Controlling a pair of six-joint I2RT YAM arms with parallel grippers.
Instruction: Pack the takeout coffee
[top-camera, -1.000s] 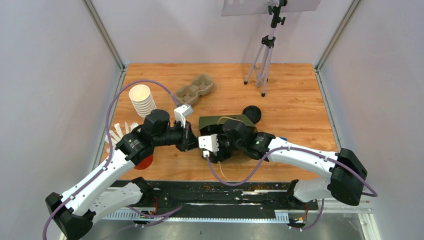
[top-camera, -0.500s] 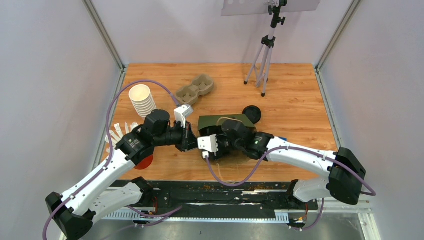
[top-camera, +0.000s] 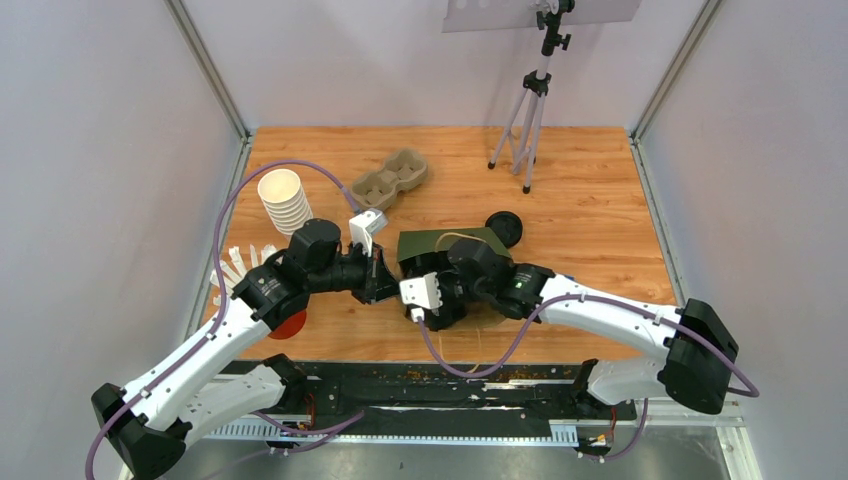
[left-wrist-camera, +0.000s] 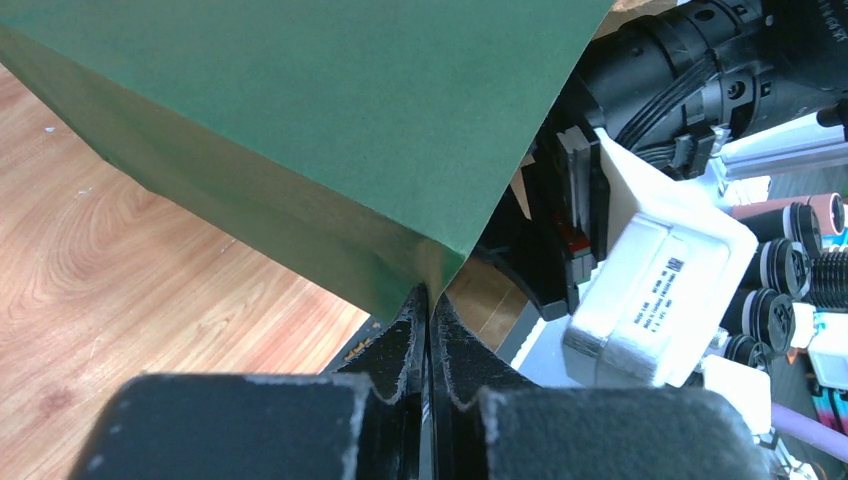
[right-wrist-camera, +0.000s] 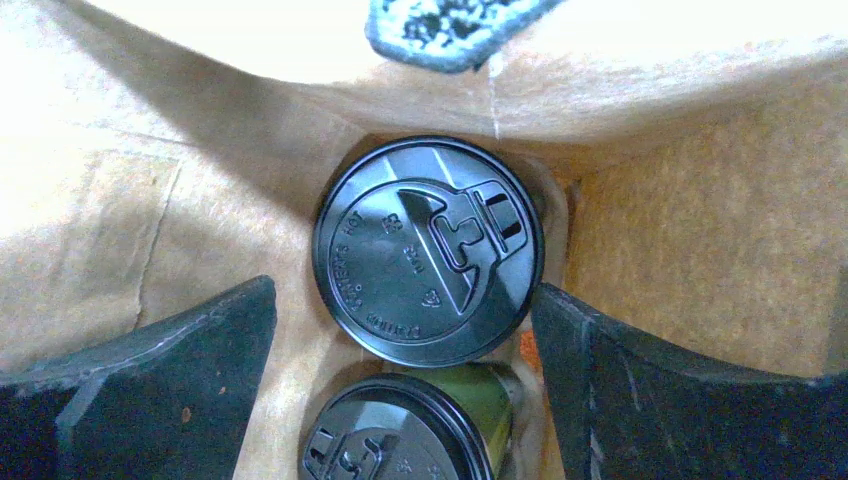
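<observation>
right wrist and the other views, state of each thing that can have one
green bag, mouth open
centre cup, lidded, inside the bag
green cup, lidded, inside the bag
left hand, shut on green bag's rim
right hand, open, astride centre cup
cup carrier, empty
stacked white cups, lidless
loose black lid, lying flat, on no cup

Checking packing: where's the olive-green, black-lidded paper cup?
Right wrist view, bottom centre: the olive-green cup sits inside the green paper bag beside the other black-lidded cup.
</observation>
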